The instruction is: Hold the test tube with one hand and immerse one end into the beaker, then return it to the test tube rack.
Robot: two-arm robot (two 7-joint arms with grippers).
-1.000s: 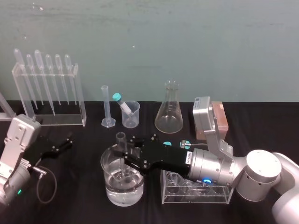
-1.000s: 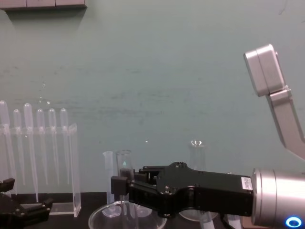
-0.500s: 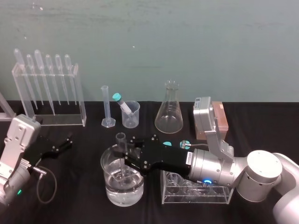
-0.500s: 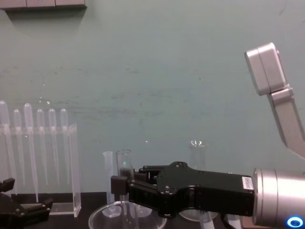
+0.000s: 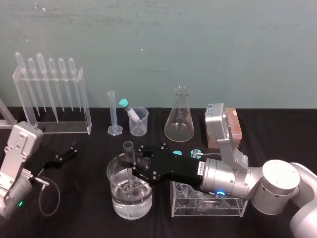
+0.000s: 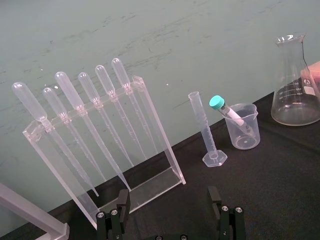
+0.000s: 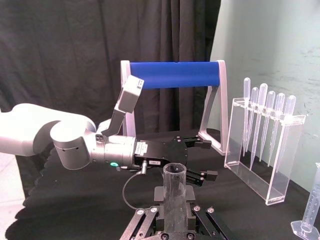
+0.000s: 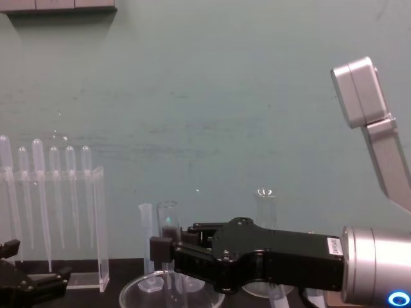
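Front edge: the clear acrylic test tube rack (image 5: pixel 208 204) stood nearest me on the black table (image 5: pixel 84 218), under the right forearm, with round openings along its top.
Beaker: the beaker (image 5: pixel 112 173) sat just left of that rack, wide-rimmed and holding clear liquid in its lower part.
Right gripper: the right gripper (image 5: pixel 130 165) reached in from the right over the beaker's rim, its black fingers pinched on the test tube.
Test tube: the test tube (image 5: pixel 128 148) stood upright between those fingers, its open rim above them and its lower end down inside the beaker; I could not tell how deep it reached into the liquid.
Left gripper: the left gripper (image 5: pixel 66 153) rested low at the left of the table, well apart from the beaker, its fingers spread and holding nothing.
In the way: the right arm's black body and silver wrist lay over the test tube rack.
Back row: a pipette stand (image 5: pixel 52 101) stood far left, then a thin graduated cylinder (image 5: pixel 113 114), a small plastic beaker (image 5: pixel 139 121) with a cyan-capped tube (image 5: pixel 128 109) leaning in it, and a conical flask (image 5: pixel 179 118).
Box: a salmon-pink box stood right of the flask, partly hidden behind the arm's grey housing.
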